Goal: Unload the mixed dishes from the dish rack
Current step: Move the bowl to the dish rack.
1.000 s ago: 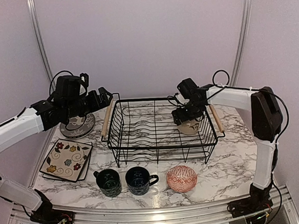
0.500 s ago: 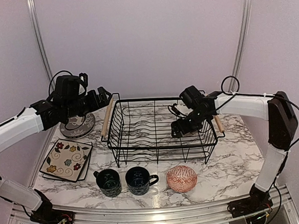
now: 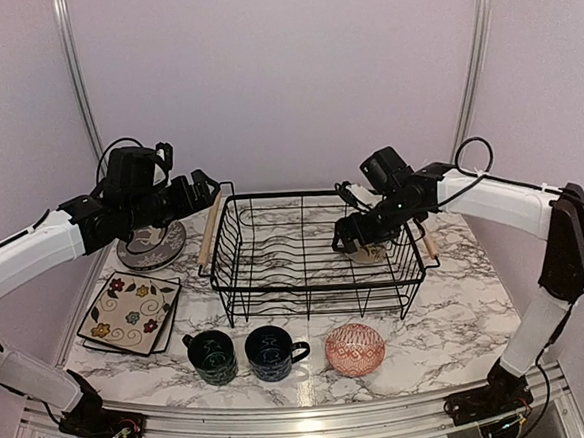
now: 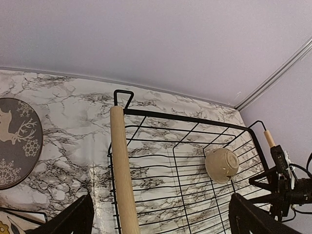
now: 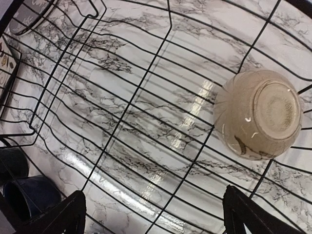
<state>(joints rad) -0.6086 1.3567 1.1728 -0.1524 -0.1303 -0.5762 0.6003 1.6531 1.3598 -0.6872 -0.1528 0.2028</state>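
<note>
Right gripper wide open, empty; has risen while moving above rack. Bowl unmoved, upside down at rack's right end, ungrasped. Last dish inside; pick still pending. Left gripper open, empty, unmoved at rack's left end.

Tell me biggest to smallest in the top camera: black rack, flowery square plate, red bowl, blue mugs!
1. dish rack
2. flowery square plate
3. red patterned bowl, left blue mug and right blue mug look about alike, so tied.
</note>
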